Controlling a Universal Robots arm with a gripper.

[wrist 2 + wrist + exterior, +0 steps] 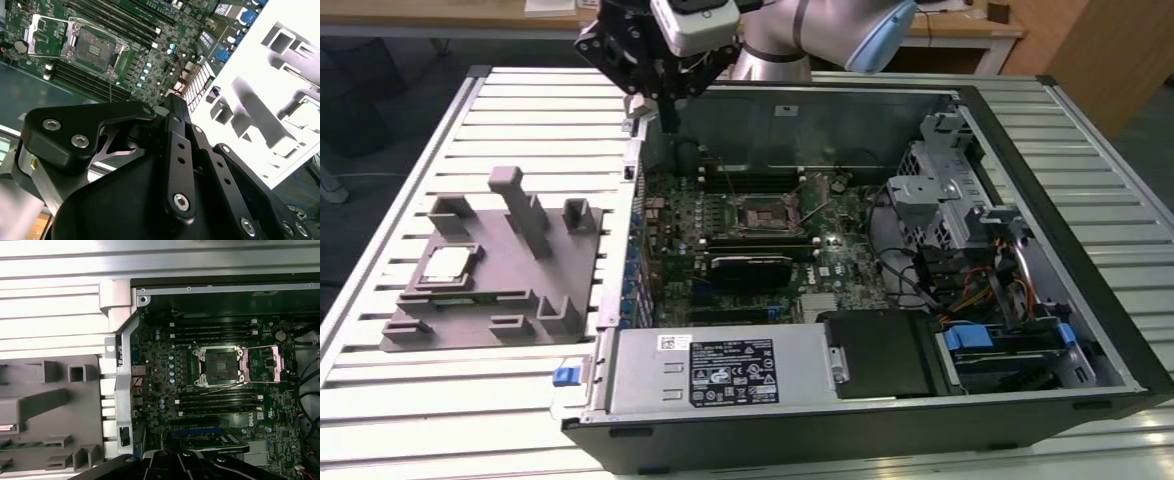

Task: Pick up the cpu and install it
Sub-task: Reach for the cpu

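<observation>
Exterior view, left of frame: small flat silver-topped square cpu (pixel 447 263) lies on grey moulded fixture (pixel 507 305). Upper centre-left: black gripper (pixel 670 118) hangs over open black computer case's (pixel 854 440) upper-left corner, well apart from cpu; it is shut. Centre: black-framed square motherboard socket (pixel 761 213), lid open.
</observation>
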